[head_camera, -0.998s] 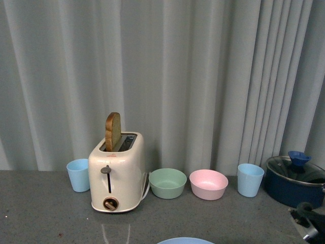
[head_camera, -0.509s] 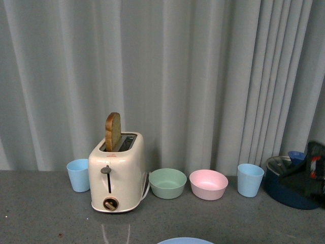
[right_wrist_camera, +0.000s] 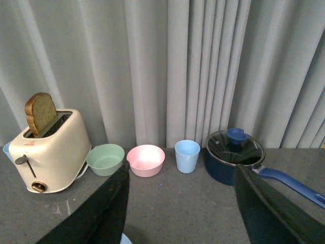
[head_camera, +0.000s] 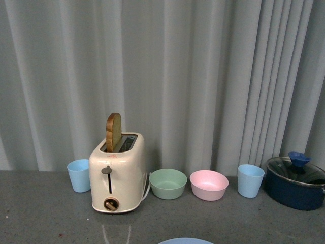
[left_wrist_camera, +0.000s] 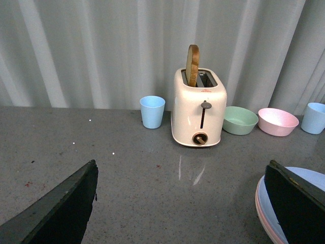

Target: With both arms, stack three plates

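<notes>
Surface: I see a grey speckled countertop (head_camera: 45,223).
Backdrop: pale pleated curtain (head_camera: 203,76).
Writing: toaster (head_camera: 117,173) mark unreadable.
Left gripper (left_wrist_camera: 183,203): spread wide, empty.
Right gripper (right_wrist_camera: 180,203): parted, empty.

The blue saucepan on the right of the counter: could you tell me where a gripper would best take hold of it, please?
Probably by the long handle of the saucepan, pinched across its width from above. It juts sideways, clear of the blue cup; the lid knob would likely lift only the glass lid.

Pale grey pleated curtain (head_camera: 203,76) spans the whole back, 9 to 3 o'clock. Dark grey speckled countertop (head_camera: 51,218) below, even soft light, faint reflections.
</notes>
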Motion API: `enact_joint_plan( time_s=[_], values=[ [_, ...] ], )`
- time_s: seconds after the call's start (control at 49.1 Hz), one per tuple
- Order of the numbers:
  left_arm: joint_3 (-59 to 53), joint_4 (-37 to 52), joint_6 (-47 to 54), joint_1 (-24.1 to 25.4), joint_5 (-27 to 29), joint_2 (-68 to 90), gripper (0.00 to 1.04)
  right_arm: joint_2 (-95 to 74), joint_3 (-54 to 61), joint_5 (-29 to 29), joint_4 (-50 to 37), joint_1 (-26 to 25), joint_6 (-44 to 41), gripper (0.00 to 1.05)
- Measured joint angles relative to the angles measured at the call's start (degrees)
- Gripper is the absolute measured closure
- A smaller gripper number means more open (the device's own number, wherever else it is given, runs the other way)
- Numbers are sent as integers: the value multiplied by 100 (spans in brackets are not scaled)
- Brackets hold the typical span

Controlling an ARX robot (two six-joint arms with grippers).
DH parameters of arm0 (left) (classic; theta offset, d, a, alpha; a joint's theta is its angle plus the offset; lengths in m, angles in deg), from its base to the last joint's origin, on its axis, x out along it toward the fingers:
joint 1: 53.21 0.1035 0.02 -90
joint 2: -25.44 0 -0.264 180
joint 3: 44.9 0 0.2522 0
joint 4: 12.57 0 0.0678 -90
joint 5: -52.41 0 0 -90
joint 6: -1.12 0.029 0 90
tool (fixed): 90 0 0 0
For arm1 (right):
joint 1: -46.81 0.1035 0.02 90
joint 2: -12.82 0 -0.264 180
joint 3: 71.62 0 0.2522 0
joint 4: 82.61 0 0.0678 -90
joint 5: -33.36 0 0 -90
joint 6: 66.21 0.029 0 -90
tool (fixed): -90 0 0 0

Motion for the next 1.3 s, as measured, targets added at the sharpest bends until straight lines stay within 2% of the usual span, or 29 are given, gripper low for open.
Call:
enact_joint_plan(
  time_s=[0.183, 0.224, 0.326, 0.489, 0.57, 0.652, 1.222, 1.303],
  values=[
    [0, 0, 0, 0, -4, 0, 7, 577, 754, -393, -177, -417, -79, 75],
    [0, 0, 0, 0, -4, 0, 7, 706, 986, -542, -214, -551, -98, 86],
    [0, 0, 0, 0, -2, 0, 7, 957, 1283, -743, -258, -730, -129, 102],
    [0, 0, 0, 0, -4, 0, 7, 1331, 1648, -942, -275, -990, -125, 102],
    [0, 0, 0, 0, -2, 0, 7, 1534, 1821, -1561, -260, -1445, -129, 102],
    [0, 0, 0, 0, 0, 0, 7, 1690, 1930, -1563, -234, -1620, -127, 102],
    [0, 0, 0, 0, -4, 0, 7, 2859, 2592, -1591, 234, -1644, -129, 102],
    [0, 0, 0, 0, -2, 0, 7, 3609, 2590, -1598, 1163, -1646, -131, 102]
  ],
)
